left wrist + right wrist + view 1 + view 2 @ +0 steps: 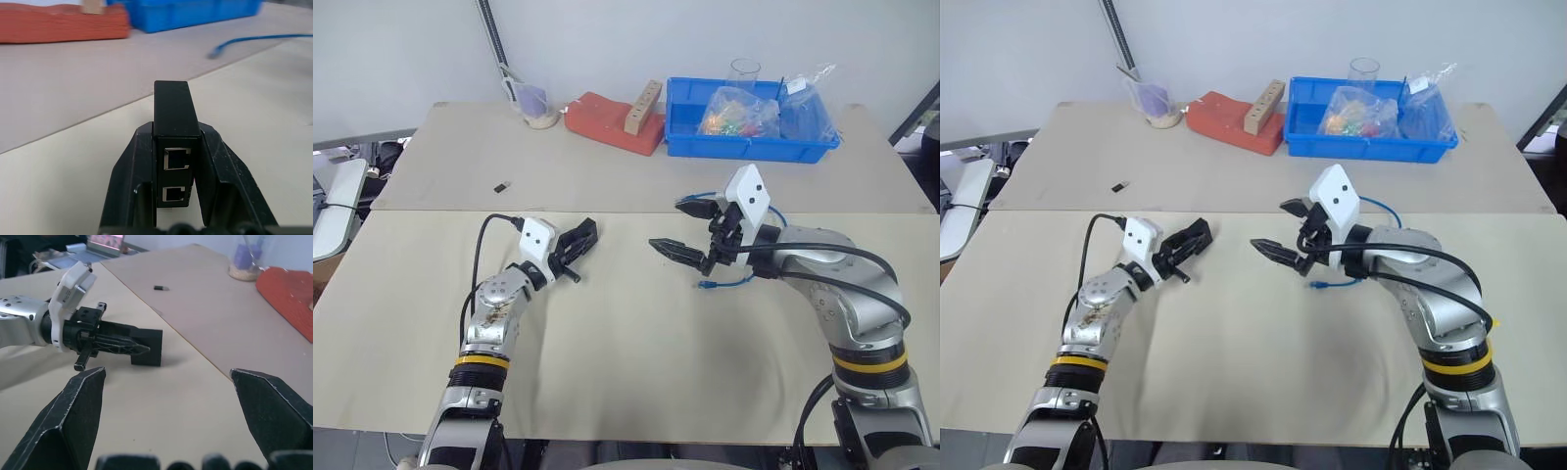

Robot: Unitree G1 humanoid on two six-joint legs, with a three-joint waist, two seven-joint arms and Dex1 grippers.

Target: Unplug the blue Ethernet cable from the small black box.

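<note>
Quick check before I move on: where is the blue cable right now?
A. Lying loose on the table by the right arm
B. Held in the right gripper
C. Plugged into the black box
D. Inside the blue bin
A. The blue cable lies on the table under the right arm, the right gripper stands open and empty, and both ports of the black box in the left gripper are empty.
</note>
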